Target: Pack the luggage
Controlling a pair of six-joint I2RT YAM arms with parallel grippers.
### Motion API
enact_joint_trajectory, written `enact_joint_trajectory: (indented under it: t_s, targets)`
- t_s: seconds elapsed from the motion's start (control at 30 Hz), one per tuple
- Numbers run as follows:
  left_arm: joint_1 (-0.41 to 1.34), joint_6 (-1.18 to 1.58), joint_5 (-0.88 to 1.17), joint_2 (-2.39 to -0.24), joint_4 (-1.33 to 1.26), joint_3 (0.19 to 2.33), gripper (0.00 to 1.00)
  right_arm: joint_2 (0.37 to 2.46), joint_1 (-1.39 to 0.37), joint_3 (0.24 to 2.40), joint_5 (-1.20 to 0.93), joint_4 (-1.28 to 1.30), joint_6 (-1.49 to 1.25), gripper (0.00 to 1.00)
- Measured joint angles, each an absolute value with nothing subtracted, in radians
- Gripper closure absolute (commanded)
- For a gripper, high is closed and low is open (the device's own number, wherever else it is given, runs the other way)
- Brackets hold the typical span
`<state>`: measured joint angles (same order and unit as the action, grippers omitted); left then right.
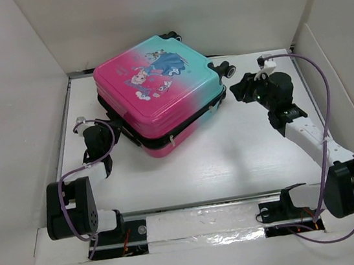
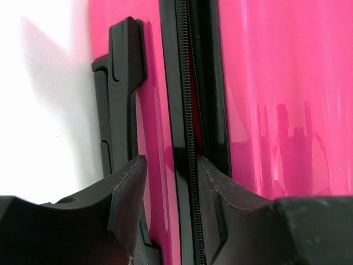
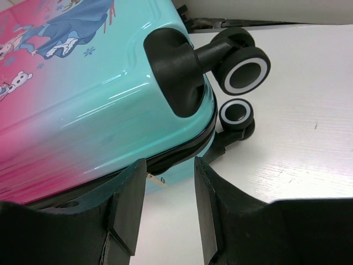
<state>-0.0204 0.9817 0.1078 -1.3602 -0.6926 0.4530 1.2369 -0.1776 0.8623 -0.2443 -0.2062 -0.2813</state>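
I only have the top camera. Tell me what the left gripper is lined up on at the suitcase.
Observer: In the left wrist view, the left gripper straddles the black zipper that runs between the two halves of the suitcase. I cannot tell whether it pinches it.
Operator: Report the right gripper.
Observer: The right gripper is open at the teal corner. A small tab on the seam shows just past its gap.
Operator: Check the wheels there.
Observer: Two wheels with white rings stick out beside that corner, apart from the fingers.
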Motion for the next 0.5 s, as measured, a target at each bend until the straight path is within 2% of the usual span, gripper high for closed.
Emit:
enact_joint_trajectory:
  t_s: [0.07, 0.13, 0.33, 0.47, 0.5]
  targets:
    - [-0.02, 0.98, 0.102, -1.355, -0.687, 0.451, 0.58, 1.235, -0.176, 0.862, -0.244, -0.207, -0.278, 0.54]
    - [-0.02, 0.975, 0.097, -1.349, -0.68, 0.449, 0.57, 1.237, -0.176, 0.86, -0.245, -0.206, -0.276, 0.54]
    - [-0.005, 0.967, 0.043, -1.327, -0.644, 0.453, 0.62, 1.238, -0.176, 0.849, -0.245, -0.205, -0.271, 0.54]
    - [0.031, 0.966, -0.042, -1.262, -0.572, 0.45, 0.73, 1.238, -0.169, 0.847, -0.245, -0.205, -0.266, 0.54]
    - [0.04, 0.966, -0.062, -1.242, -0.55, 0.45, 0.73, 1.238, -0.168, 0.846, -0.245, -0.205, -0.265, 0.54]
